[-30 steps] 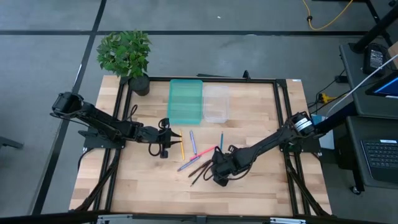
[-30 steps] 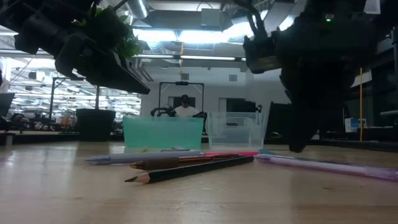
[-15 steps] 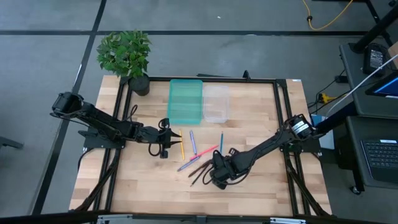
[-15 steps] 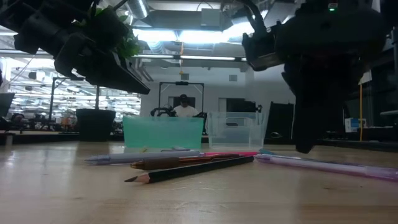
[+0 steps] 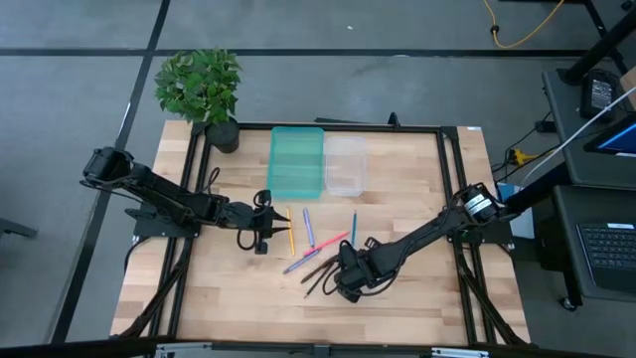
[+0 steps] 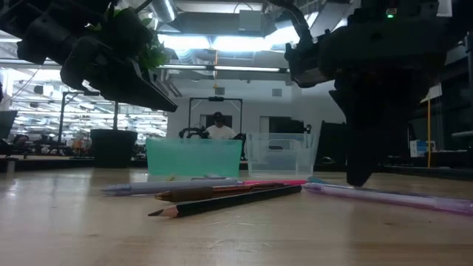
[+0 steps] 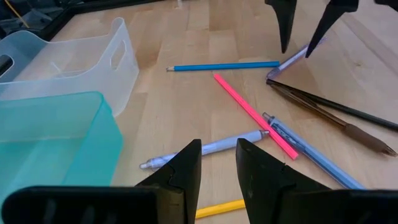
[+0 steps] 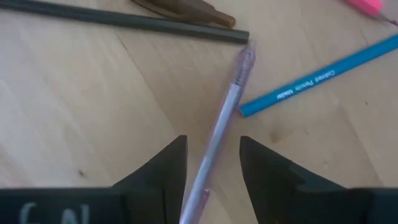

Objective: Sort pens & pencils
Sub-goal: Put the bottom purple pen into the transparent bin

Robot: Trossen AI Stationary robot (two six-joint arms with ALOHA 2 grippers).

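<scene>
Right gripper (image 8: 211, 180) is open, its fingers straddling a purple pen (image 8: 219, 130) without clamping it; just beyond its tip lie a blue pencil (image 8: 323, 78) and black pencil (image 8: 124, 20). Left gripper (image 7: 217, 171) hovers open, a yellow pencil (image 7: 217, 208) directly beneath, pink pencil (image 7: 249, 115) farther ahead.

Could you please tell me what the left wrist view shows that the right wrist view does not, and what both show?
Only the left wrist view shows the teal tray, the clear tray, the pink stick at full length and the left claw, open. Both wrist views show the right claw open astride the purple pen. Both show the blue pencil, the black pencil and the brown pen.
</scene>
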